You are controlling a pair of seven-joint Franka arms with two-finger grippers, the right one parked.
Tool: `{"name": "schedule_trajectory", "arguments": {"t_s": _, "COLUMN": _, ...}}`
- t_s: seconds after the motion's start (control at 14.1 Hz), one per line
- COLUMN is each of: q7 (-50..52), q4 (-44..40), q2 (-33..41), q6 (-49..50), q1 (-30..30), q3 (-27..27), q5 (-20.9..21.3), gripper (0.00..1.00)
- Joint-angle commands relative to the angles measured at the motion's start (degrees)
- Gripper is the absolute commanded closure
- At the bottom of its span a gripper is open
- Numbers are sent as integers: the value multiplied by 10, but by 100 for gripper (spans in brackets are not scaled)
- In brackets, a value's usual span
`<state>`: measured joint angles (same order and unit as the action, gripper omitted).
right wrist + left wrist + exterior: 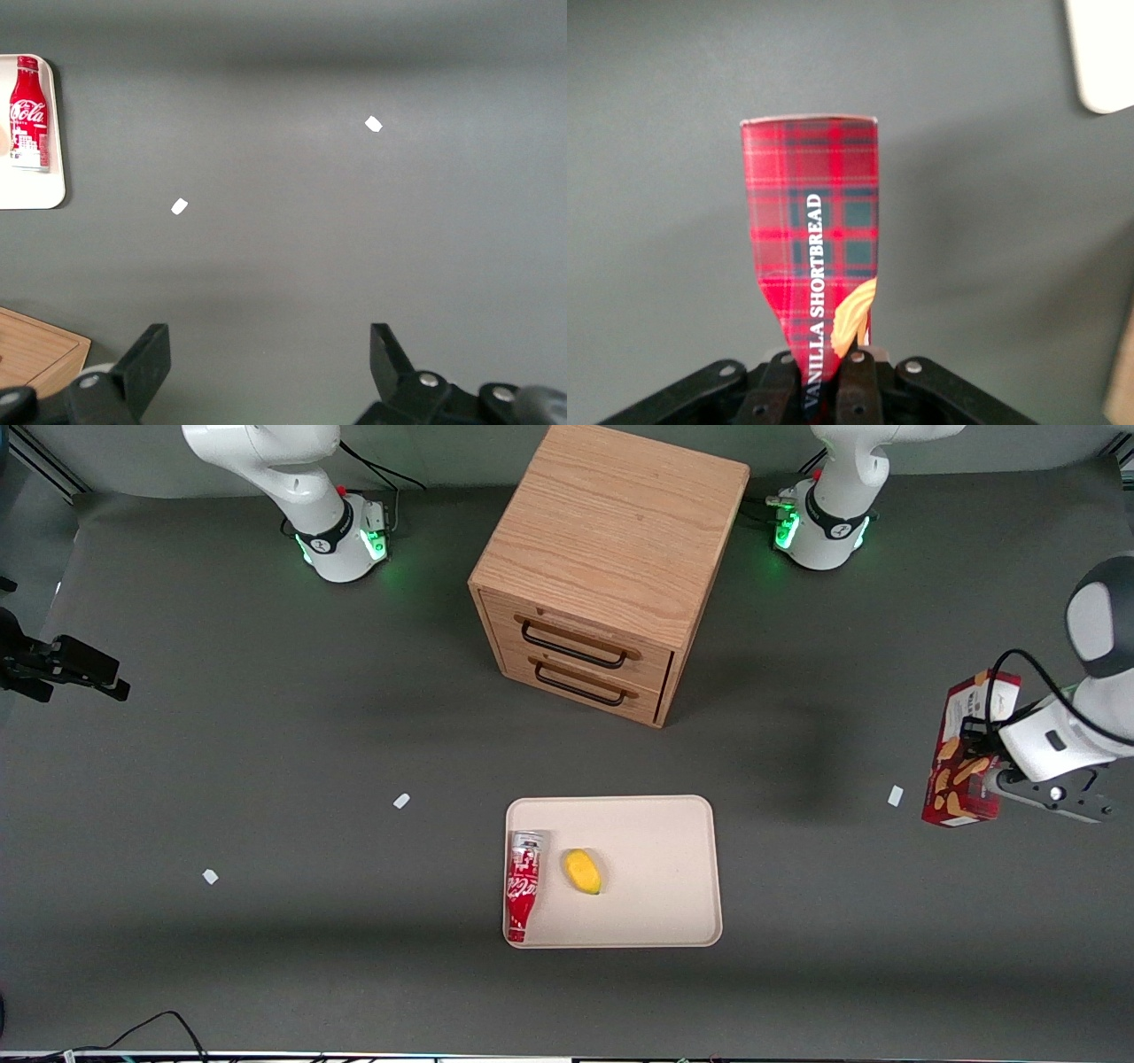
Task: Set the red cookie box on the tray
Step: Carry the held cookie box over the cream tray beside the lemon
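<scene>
The red cookie box [961, 766] hangs above the table at the working arm's end, held off the surface. In the left wrist view the red cookie box [813, 239] shows red tartan sides and the words VANILLA SHORTBREAD. My gripper [979, 766] is shut on its near end, and my gripper [821, 381] pinches the carton so that it narrows between the two fingers. The beige tray [660, 841] lies mid-table, nearer the front camera than the drawer cabinet, well apart from the box. A corner of the tray [1103, 62] shows in the left wrist view.
On the tray lie a red-and-white soda bottle [523, 886] and a yellow fruit [583, 871]. A wooden two-drawer cabinet [607, 571] stands farther from the front camera. Small white scraps [895, 795] [401, 801] [210, 876] dot the grey mat.
</scene>
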<state>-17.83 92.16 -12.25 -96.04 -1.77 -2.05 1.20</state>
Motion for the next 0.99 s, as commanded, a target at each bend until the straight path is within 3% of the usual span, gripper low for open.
{"name": "schedule_trajectory", "arguments": {"t_s": 0.0, "q7": 106, "q4": -150, "q2": -60, "q6": 95, "q1": -21, "q3": 37, "q5": -4, "gripper": 100}}
{"name": "schedule_trajectory", "arguments": {"t_s": 0.43, "q7": 346, "q4": -284, "q2": -184, "q6": 82, "q1": -60, "q3": 138, "q5": -1, "gripper": 100}}
{"name": "schedule_trajectory", "arguments": {"t_s": 0.92, "q7": 449, "q4": -313, "q2": -302, "q6": -63, "q1": -126, "q3": 139, "q5": 21, "gripper": 100}}
